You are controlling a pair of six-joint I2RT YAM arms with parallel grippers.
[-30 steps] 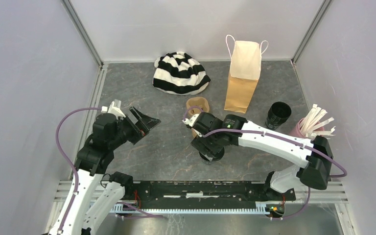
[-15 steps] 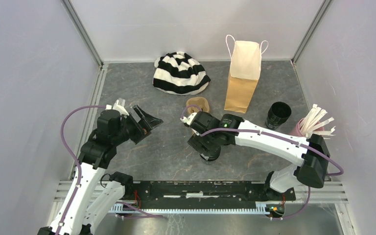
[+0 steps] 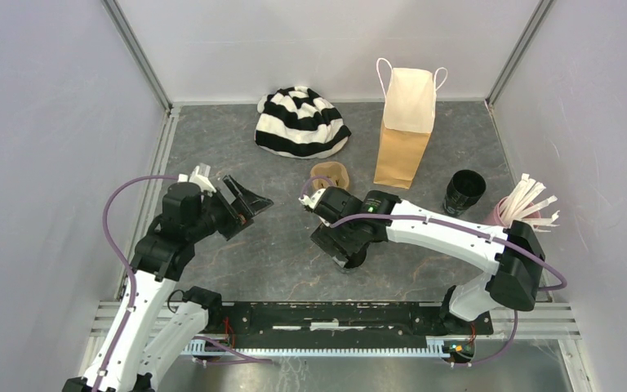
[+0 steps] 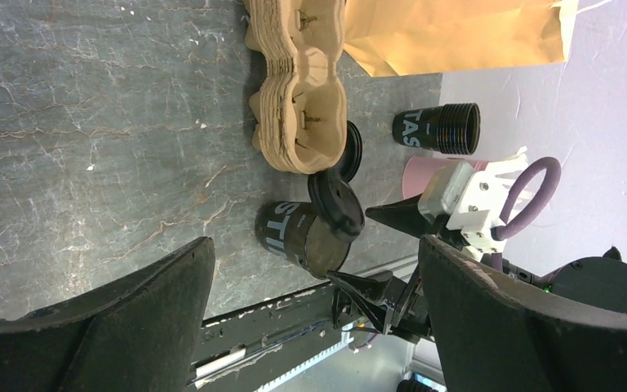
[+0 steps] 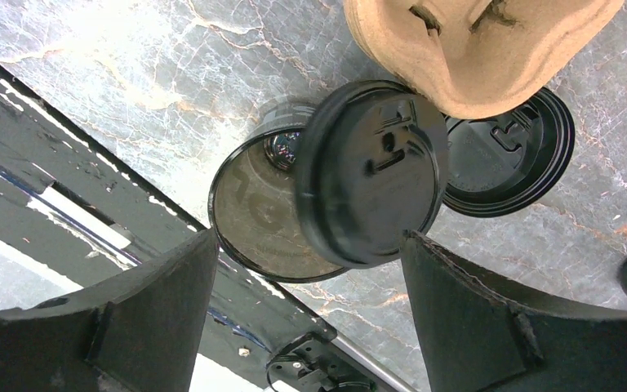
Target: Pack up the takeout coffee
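Right gripper (image 5: 309,245) hangs spread wide over the near cup (image 5: 253,220), holding nothing. I see its lid (image 5: 371,171) lying askew, unseated. At two o'clock a stack of nested cups stands. None is in the bag (image 3: 404,139) at one o'clock, so I reckon we've barely begun.

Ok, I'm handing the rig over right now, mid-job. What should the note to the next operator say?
Left pincer: open, empty, hovering left of the carrier.
Right pincer: open above the near cup, gripping nothing.
Near cup: upright in front of the carrier, its lid askew, half off the rim.
Second lid: flat beside the carrier.
Stack of nested cups: right of the paper bag.
Done: nothing packed.
Left: seat the lid, pack the near cup.
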